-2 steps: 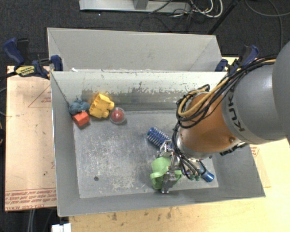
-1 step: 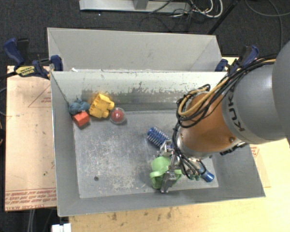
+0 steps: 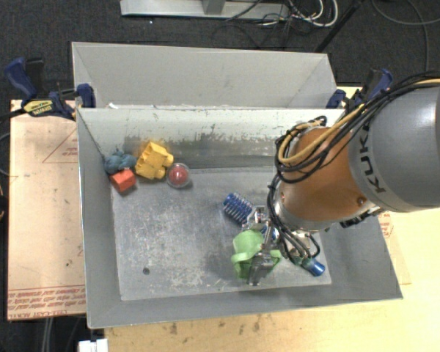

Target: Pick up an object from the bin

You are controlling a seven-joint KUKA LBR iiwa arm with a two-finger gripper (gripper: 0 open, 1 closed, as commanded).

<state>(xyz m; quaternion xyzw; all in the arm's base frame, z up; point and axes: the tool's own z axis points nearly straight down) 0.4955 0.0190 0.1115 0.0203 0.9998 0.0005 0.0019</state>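
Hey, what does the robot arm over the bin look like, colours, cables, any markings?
The arm is a thick, rounded grey link with dark KUKA lettering, partly cut off. Its wrist wears a smooth orange-brown cover, with black and pale yellow cables looped over it. The gripper below is small, silvery metal.

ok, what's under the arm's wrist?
A light-green plastic thing by the bin's front wall, a small blue piece beside it. Anything else beneath the wrist is covered.
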